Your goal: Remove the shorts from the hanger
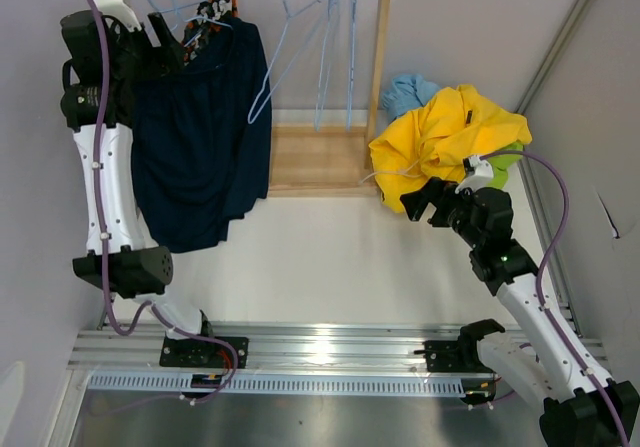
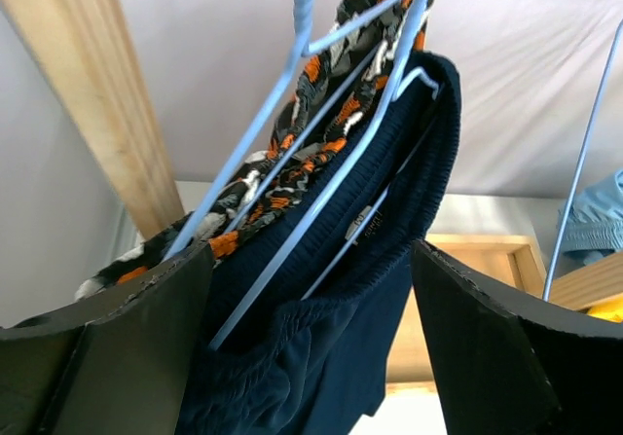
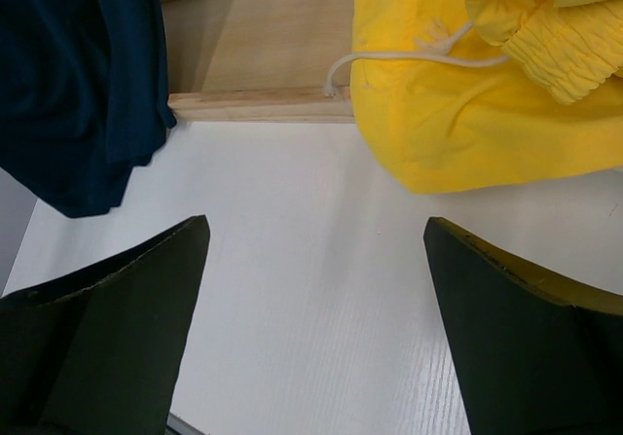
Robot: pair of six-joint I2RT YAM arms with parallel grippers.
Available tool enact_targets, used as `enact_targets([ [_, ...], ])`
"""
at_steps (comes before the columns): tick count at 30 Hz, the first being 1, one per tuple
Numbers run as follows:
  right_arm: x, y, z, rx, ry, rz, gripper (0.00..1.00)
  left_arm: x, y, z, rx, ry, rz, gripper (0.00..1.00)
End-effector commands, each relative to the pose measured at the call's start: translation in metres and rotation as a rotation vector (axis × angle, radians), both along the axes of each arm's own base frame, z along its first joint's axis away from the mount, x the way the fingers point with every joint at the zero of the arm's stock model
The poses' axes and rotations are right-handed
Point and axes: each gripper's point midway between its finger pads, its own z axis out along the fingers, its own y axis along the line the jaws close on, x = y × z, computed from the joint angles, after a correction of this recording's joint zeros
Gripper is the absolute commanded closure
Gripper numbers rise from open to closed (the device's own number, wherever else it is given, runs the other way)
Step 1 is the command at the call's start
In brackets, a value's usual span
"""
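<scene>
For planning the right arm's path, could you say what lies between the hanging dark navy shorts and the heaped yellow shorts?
In the right wrist view, only the rack's wooden base board and white tabletop.

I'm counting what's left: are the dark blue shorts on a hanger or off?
On. The dark navy shorts hang from the wooden rack; the left wrist view shows their waistband over a light blue hanger.

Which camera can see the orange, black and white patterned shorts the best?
The left wrist view: the camouflage shorts show close up, bunched on a blue hanger beside the navy shorts. The top view shows only a small patch of them. The right wrist view shows none of them.
</scene>
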Motion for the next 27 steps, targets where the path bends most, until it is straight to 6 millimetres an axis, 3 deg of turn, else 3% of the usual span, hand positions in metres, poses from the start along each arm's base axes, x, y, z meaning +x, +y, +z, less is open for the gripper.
enact_targets([
  [1, 0.006, 0.002, 0.007, -0.004, -0.052, 0.004, 0.01, 0.007, -0.006, 0.002, -0.032, -0.012, -0.043, 0.13],
  [5, 0.006, 0.002, 0.002, 0.003, -0.046, 0.002, 0.01, 0.016, -0.005, -0.006, -0.04, 0.006, -0.045, 0.14],
  [9, 0.007, 0.003, 0.0, 0.002, -0.043, 0.006, 0.01, 0.02, -0.006, -0.003, -0.045, -0.001, -0.054, 0.22],
  [11, 0.008, 0.003, -0.001, -0.002, -0.043, 0.003, 0.01, 0.021, -0.009, -0.003, -0.055, -0.002, -0.068, 0.38],
  [12, 0.008, 0.003, -0.001, -0.004, -0.042, 0.003, 0.01, 0.023, -0.01, -0.004, -0.061, 0.001, -0.074, 0.55],
  [18, 0.008, 0.004, -0.004, 0.004, -0.039, 0.007, 0.01, 0.017, -0.02, 0.009, -0.084, -0.034, -0.112, 1.0],
  [22, 0.007, 0.004, -0.003, 0.008, -0.044, 0.008, 0.01, 0.009, -0.03, 0.024, -0.087, -0.063, -0.143, 1.0],
  [25, 0.006, 0.004, 0.002, 0.012, -0.053, 0.009, 0.0, -0.001, -0.05, 0.048, -0.063, -0.125, -0.192, 1.0],
  [27, 0.005, 0.004, 0.003, 0.015, -0.057, 0.008, 0.0, -0.012, -0.066, 0.075, -0.046, -0.193, -0.224, 1.0],
])
